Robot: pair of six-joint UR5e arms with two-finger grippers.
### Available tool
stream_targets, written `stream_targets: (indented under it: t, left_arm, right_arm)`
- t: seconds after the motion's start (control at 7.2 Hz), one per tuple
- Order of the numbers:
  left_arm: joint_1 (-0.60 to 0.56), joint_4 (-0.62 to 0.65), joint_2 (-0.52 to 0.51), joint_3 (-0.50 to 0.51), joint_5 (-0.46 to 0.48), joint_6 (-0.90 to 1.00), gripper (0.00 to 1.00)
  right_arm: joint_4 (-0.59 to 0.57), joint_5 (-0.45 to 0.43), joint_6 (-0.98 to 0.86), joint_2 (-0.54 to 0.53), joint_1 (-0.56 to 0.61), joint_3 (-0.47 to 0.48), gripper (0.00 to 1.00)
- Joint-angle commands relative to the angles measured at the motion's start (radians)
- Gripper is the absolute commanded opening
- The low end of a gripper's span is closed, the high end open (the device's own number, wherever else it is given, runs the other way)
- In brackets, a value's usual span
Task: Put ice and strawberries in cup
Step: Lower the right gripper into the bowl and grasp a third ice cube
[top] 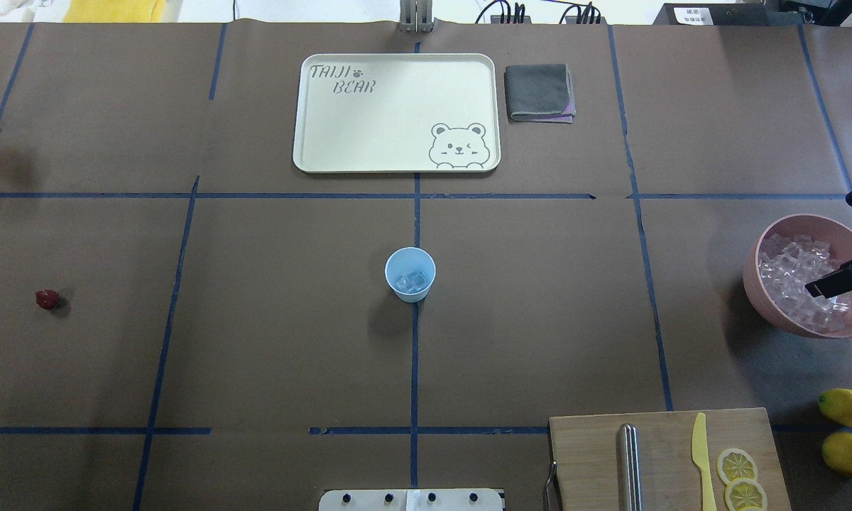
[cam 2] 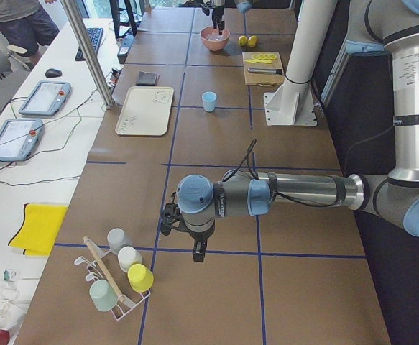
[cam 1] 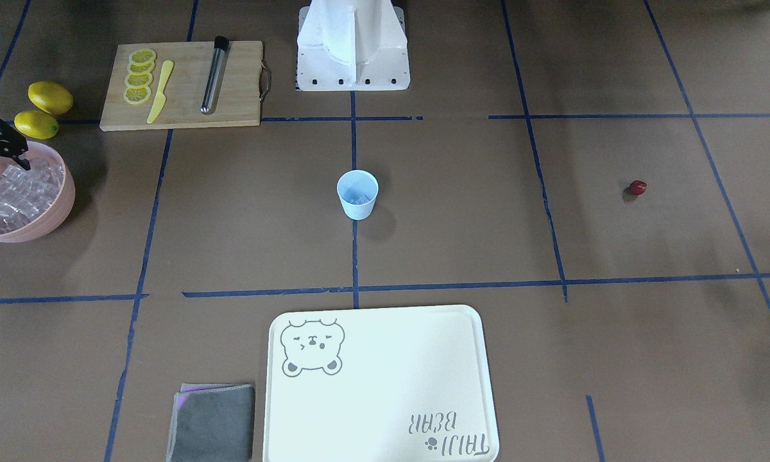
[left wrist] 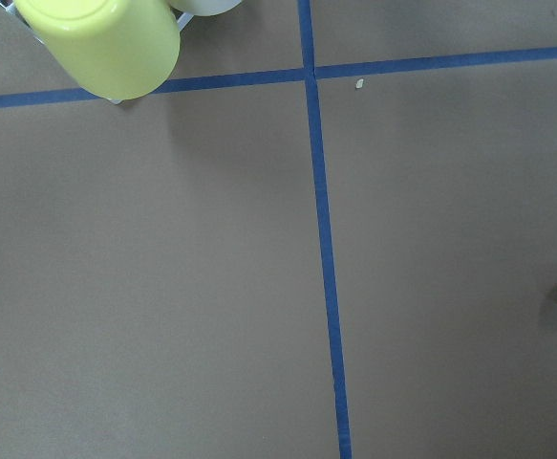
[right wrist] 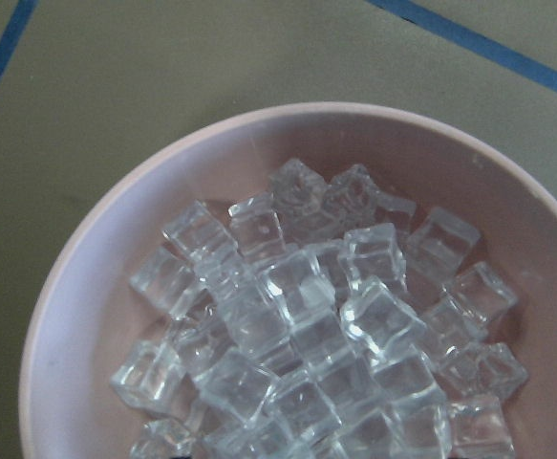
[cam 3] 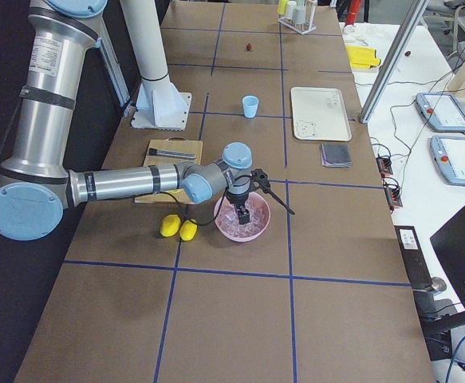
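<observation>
Status of the right gripper (top: 823, 286): we find it low over the ice (right wrist: 297, 316) heaped in the pink bowl (top: 767, 305), which stands at the right edge of the surface (top: 539, 319). We cannot tell whether its fingers are spread or pressed together, nor whether they touch the ice.

Status of the left gripper (cam 2: 197, 253): it hangs over bare surface near the left edge, close to a rack of cups (cam 2: 116, 284). We see it only from the side and cannot tell the state of its fingers.

We find the cup (cam 1: 357, 209) upright at the middle of the surface, with a few cubes (top: 412, 282) lying in its bottom. The strawberry (top: 47, 299) lies alone near the left edge, well apart from the cup.

A cutting board (cam 1: 237, 96) lies toward the right corner on the robot's side and carries lemon slices (cam 1: 140, 76), a yellow knife (cam 1: 160, 92) and a metal rod (cam 1: 213, 76). Two lemons (cam 1: 50, 97) lie to the right of the board, on the robot's side of the bowl. A tray (top: 397, 113) lies at the middle of the far edge, with a grey cloth (top: 539, 92) just beside it.
</observation>
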Motion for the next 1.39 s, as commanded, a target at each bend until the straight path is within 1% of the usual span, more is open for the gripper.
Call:
stream_targets:
  t: [0.0, 0.14, 0.28, 0.42, 0.97, 1.11, 1.25]
  left_arm:
    - [0.0, 0.0, 0.0, 0.002, 0.0, 0.0, 1.0]
    - [0.0, 0.0, 0.0, 0.0, 0.0, 0.0, 1.0]
    - [0.0, 0.0, 0.0, 0.0, 0.0, 0.0, 1.0]
    - [0.0, 0.0, 0.0, 0.0, 0.0, 0.0, 1.0]
    - [0.0, 0.0, 0.0, 0.002, 0.0, 0.0, 1.0]
    - [0.0, 0.0, 0.0, 0.0, 0.002, 0.0, 1.0]
    - [0.0, 0.0, 0.0, 0.0, 0.0, 0.0, 1.0]
  right_arm:
    - [0.002, 0.004, 0.0, -0.022, -0.009, -0.001, 0.86]
    - [0.0, 0.009, 0.0, -0.023, -0.012, 0.0, 0.8]
    - [0.0, 0.01, 0.0, -0.023, -0.012, 0.0, 0.7]
    - [0.0, 0.012, 0.0, -0.023, -0.015, 0.0, 0.63]
    - [0.0, 0.012, 0.0, -0.022, -0.024, 0.005, 0.6]
    - [0.0, 0.012, 0.0, -0.022, -0.024, 0.003, 0.4]
    - [0.0, 0.013, 0.0, -0.02, -0.024, 0.006, 0.15]
